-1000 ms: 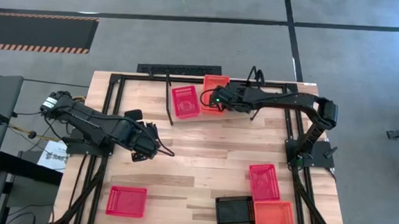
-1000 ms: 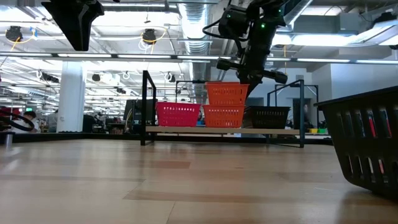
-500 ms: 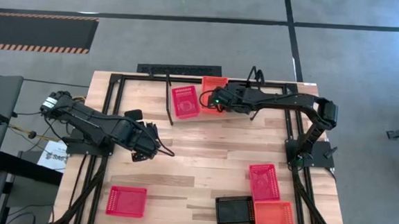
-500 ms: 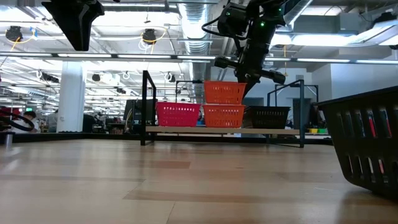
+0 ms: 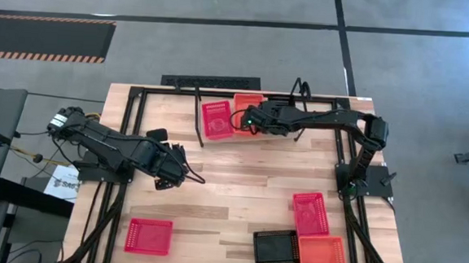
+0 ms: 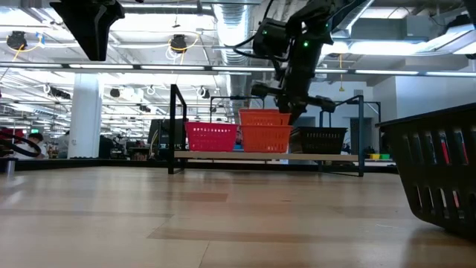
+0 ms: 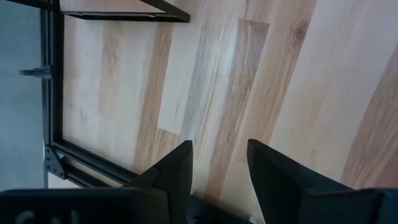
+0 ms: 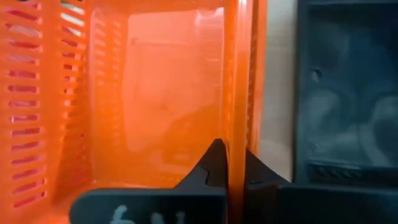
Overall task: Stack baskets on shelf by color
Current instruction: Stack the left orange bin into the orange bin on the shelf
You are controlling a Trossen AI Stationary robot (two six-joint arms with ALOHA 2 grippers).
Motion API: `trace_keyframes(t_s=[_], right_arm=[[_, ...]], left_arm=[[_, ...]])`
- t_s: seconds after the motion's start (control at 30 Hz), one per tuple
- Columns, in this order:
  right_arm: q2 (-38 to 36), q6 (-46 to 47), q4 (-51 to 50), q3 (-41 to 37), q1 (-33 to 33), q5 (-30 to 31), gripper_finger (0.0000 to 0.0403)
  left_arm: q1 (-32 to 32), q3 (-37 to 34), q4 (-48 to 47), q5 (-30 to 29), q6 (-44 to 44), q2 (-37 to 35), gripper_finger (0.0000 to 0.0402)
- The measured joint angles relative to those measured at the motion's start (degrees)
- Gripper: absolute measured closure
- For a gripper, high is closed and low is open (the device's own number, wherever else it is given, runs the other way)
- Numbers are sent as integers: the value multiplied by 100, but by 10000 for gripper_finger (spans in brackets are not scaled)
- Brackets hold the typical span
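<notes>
— Where's your right claw (image 8: 228,163)?

— Over the far side of the bench (image 5: 232,176), at the shelf (image 6: 268,155). My fingers (image 8: 211,163) are pinched shut on the side wall of an orange basket (image 8: 155,93); the rim runs straight up between them in my wrist view.

— Where does that basket sit?

— In the middle of the shelf, nested into another orange one (image 6: 266,138) beneath it. From the low camera only its upper band shows above the lower one, and it looks level.

— Which way does it run?

— From above, its long axis points from the near side of the bench toward the far edge, the same way as the red basket (image 5: 216,119) just beside it on the left. A black basket (image 8: 348,87) sits on the other side, close by with a strip of shelf board between.

— And your left claw (image 7: 217,165)?

— It hangs open over bare wood on the left part of the bench, holding nothing.

— Anything else out there?

— A red basket (image 5: 148,235) lies alone at the near left. At the near right, a red (image 5: 310,213), a black (image 5: 275,248) and an orange (image 5: 321,254) one are clustered together.
</notes>
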Motion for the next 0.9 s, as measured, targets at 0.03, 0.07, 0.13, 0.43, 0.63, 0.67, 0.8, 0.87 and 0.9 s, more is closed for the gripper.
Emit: trace_keyframes(t_s=[0.03, 0.07, 0.13, 0.43, 0.63, 0.67, 0.8, 0.87, 0.9], right_arm=[[-36, -73, -3, -8, 0, -25, 386], [-68, -126, -20, -10, 2, -37, 378], [-122, -212, -53, 38, 2, -37, 359], [-152, -944, -281, 605, 0, -34, 285], [-161, -1091, -546, 1016, 2, -33, 251], [-159, -1090, -579, 1056, 2, -35, 248], [-161, -1079, -636, 1120, 23, -36, 240], [-160, -1074, -696, 1120, 26, -87, 239], [-160, -1074, -694, 1120, 26, -111, 239]], left_arm=[[0, 0, 4, -1, 0, 0, 261], [-1, 0, 18, 1, 0, 0, 261], [0, 0, 51, -3, -2, 0, 261], [-1, 2, 86, -8, -11, 0, 261], [1, 2, 93, -10, -53, 0, 261], [-1, 2, 93, -10, -55, 0, 261], [0, 2, 93, -10, -57, 0, 261], [0, 2, 93, -10, -57, 0, 261], [-1, 2, 93, -12, -57, 0, 261]])
